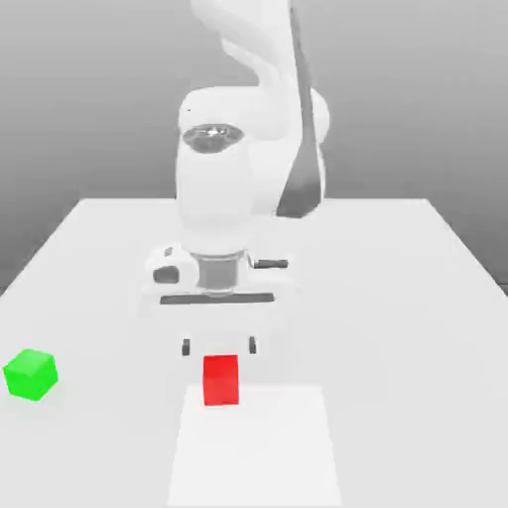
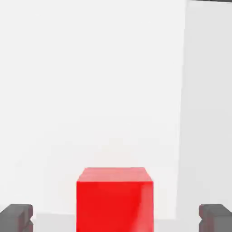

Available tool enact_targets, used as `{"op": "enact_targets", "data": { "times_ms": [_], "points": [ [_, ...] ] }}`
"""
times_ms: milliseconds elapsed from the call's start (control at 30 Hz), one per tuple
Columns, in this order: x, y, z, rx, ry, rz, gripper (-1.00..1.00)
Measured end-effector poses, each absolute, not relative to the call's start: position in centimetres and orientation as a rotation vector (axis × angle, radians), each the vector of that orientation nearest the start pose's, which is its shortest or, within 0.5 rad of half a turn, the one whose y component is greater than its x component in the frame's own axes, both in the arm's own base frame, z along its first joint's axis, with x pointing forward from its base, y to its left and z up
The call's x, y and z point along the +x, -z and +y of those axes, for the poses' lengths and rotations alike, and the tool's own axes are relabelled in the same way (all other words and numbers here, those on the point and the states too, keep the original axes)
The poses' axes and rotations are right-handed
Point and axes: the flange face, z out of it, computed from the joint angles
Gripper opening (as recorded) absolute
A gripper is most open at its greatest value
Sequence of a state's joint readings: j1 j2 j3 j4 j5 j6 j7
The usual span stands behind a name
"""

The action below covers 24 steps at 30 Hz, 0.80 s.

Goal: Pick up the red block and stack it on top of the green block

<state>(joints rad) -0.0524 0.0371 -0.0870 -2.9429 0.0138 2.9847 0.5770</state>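
overhead, the tool (image 1: 218,345) hangs spread-fingered above the red block (image 1: 220,380)

The hand view's edge cuts off the red block (image 2: 114,199) and both fingertips (image 2: 16,216).

Glossy white arm (image 1: 243,149) of rounded, bulbous segments — a dark grey panel down one side, dark fingertips (image 2: 16,216).
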Motion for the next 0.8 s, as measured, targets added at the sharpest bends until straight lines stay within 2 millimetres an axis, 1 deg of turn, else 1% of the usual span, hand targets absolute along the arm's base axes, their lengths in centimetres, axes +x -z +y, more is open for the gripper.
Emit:
{"op": "enact_targets", "data": {
  "times_ms": [67, 100, 267, 300, 333, 400, 600, 633, 667, 700, 767, 800],
  "points": [
    [32.0, -15.6, -4.7, -2.935, 0.003, 1.122, 0.00],
    [31.9, -14.8, -4.7, -2.936, 0.002, 1.121, -1.00],
    [31.9, -14.8, -4.7, -2.935, 0.001, 1.123, -1.00],
    [31.8, -14.4, -4.7, -2.935, 0.000, 1.122, -1.00],
    [31.9, -14.6, -4.7, -2.935, 0.000, 1.122, -1.00],
    [32.0, -15.8, -4.7, -2.935, 0.001, 1.123, -1.00],
    [31.9, -20.2, -4.7, -2.935, 0.000, 1.122, -1.00],
    [32.2, -20.7, -5.6, -2.911, 0.000, 1.175, -1.00],
    [32.7, -21.2, -7.1, -2.870, -0.001, 1.259, -1.00],
    [33.1, -21.6, -9.0, -2.818, -0.002, 1.361, -1.00],
    [33.8, -22.3, -13.6, -2.691, -0.002, 1.583, -1.00],
    [33.6, -22.6, -16.4, -2.611, -0.002, 1.708, -1.00]
  ]
}}
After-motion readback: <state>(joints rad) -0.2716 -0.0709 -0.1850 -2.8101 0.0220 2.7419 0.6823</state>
